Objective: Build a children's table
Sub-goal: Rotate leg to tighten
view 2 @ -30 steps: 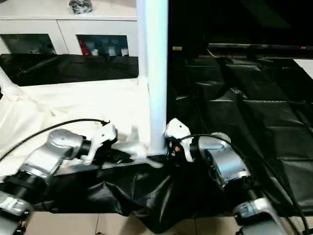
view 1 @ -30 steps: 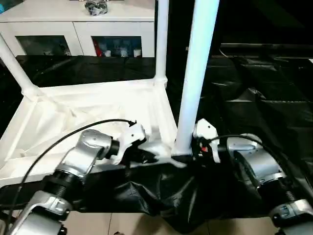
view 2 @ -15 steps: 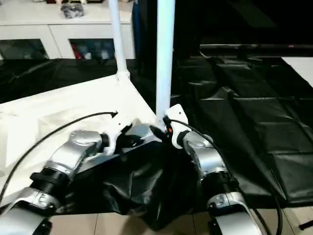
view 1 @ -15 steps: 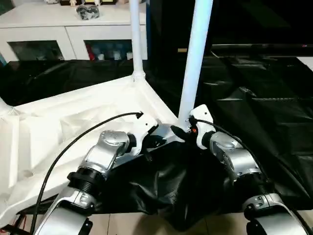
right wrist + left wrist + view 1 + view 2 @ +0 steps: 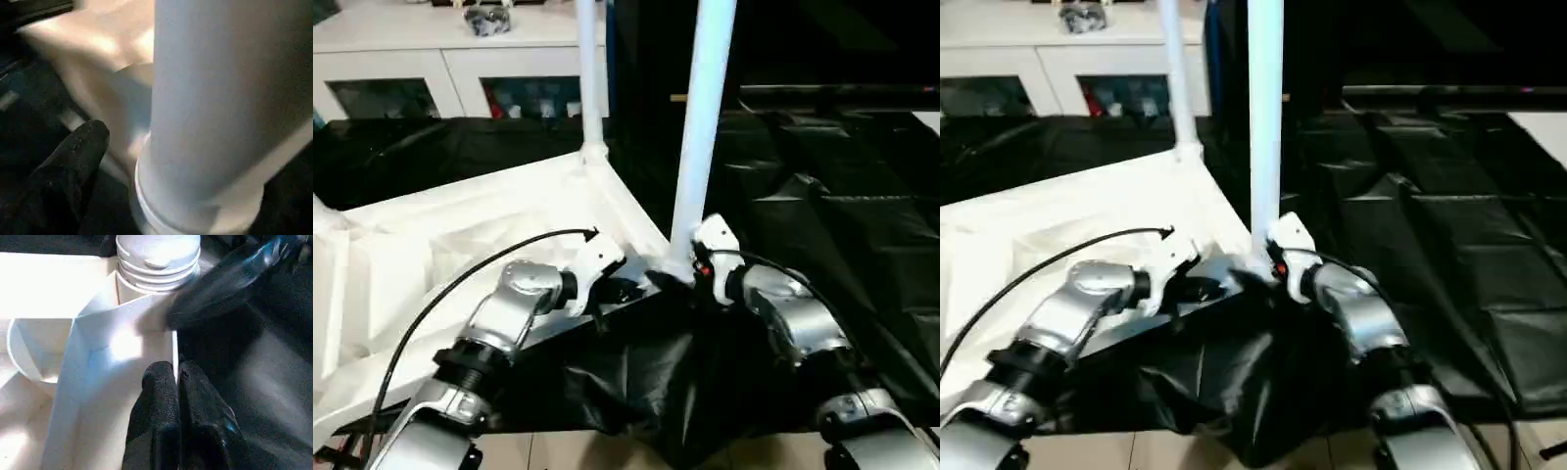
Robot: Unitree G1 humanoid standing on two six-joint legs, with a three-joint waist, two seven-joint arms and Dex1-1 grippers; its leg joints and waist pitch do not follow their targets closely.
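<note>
Left claw (image 5: pixel 177 382), pressed together, touches tabletop (image 5: pixel 460 225) rim beside corner leg (image 5: pixel 702 127).

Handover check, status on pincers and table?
Left pincer shut on tabletop rim. Right pincer beside near leg, not gripping. Leg upright in corner socket.

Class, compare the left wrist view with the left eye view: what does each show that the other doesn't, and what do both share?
Left wrist view alone: the left hand's fingers pressed together on the tabletop's thin edge wall, beside the leg's ribbed base. Left eye view alone: the white cabinet, a far upright leg, both silver forearms. Shared: the white tabletop, black plastic sheet, and near corner leg.
</note>
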